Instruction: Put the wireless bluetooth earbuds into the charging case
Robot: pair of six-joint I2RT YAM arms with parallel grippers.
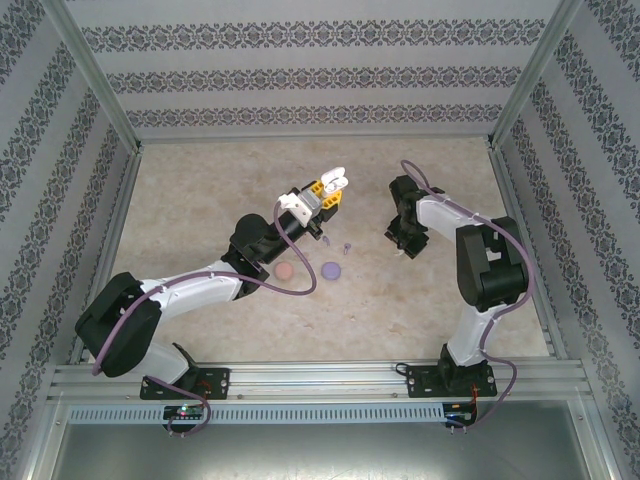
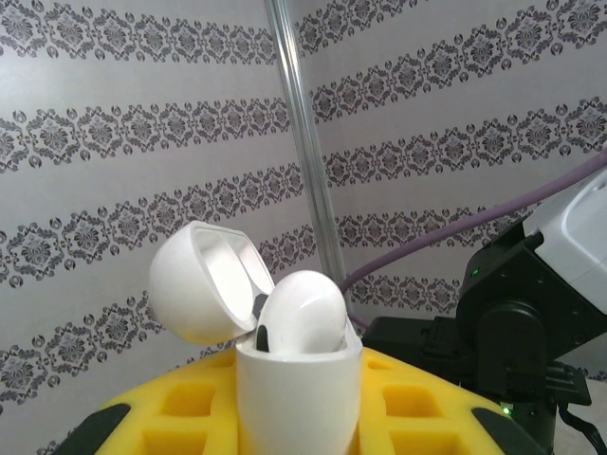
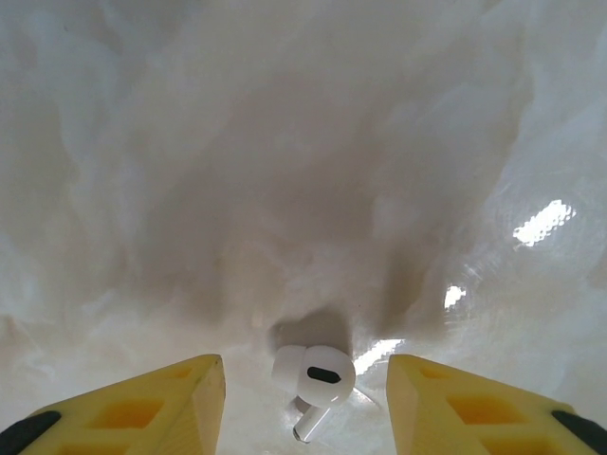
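Note:
My left gripper [image 1: 326, 192] is raised above the table, shut on a white charging case [image 2: 299, 398]. The case stands upright between the yellow fingers [image 2: 190, 403], and its lid [image 2: 201, 282] is swung open to the left. One white earbud [image 2: 303, 313] sits in the case with its rounded head sticking out. My right gripper [image 3: 305, 403] is open and low over the table. A second white earbud [image 3: 318, 377] lies on the table between its fingers [image 3: 142, 408], touching neither. In the top view the right gripper [image 1: 405, 243] points down at the table.
A pinkish case [image 1: 284, 271] and a purple case [image 1: 332, 270] lie closed on the table under the left arm. Two tiny purple buds [image 1: 347, 244] lie just beyond them. Patterned walls and a metal frame enclose the marbled table [image 1: 200, 200].

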